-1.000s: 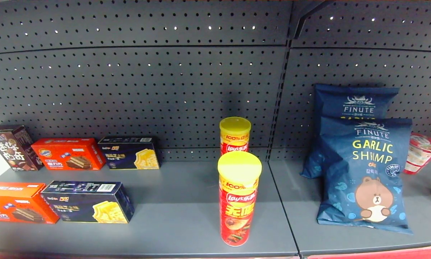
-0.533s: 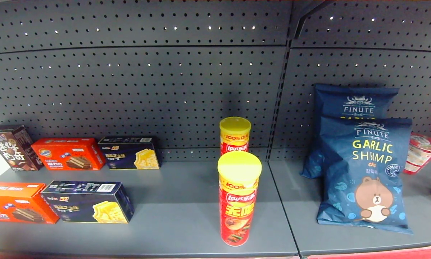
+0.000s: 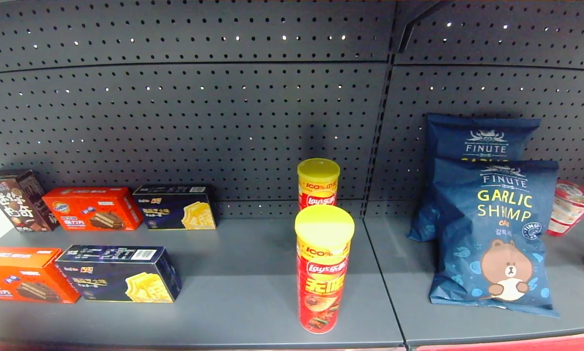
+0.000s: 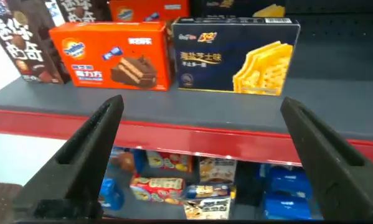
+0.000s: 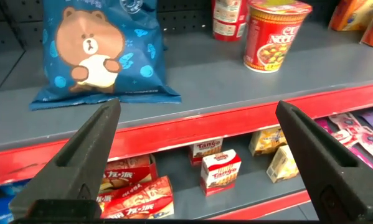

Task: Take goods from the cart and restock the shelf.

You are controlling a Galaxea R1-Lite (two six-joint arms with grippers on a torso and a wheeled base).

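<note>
Behind the grey shelf (image 3: 243,287) a dark pegboard panel (image 3: 199,122) was seen. A bare stretch of shelf lay between the boxes on the robot's left and the cans at the middle.

On the left, 6 boxes were set in 2 rows. At the back stood a brown box (image 3: 16,200), tilted on end, then the rear orange box (image 3: 92,208) and the rear navy box (image 3: 177,207). In front stood a second brown box, then the front orange box (image 3: 21,274), with the front navy box (image 3: 121,273) just beside it. The 4 flat boxes lay with their long axes across the shelf and their printed faces turned outward.

2 red chip cans with yellow lids stood upright, long axes vertical: the front can (image 3: 323,273) near the shelf edge and the rear can (image 3: 318,183) directly behind it, near the panel.

On the right, 2 blue snack bags leaned back, tops toward the panel. The front bag (image 3: 492,234), printed with a bear, overlapped the rear bag (image 3: 482,136). An upright noodle cup (image 3: 572,207) stood beside them.

The left gripper (image 4: 200,102) was held before the shelf's red edge strip (image 4: 236,134), facing the front boxes, its fingers spread wide and holding nothing. The right gripper (image 5: 197,104) was held likewise before the front bag, fingers wide and empty, with an upright red noodle cup (image 5: 274,34) off to one side. Small packets (image 5: 220,171) were seen on the level below.
</note>
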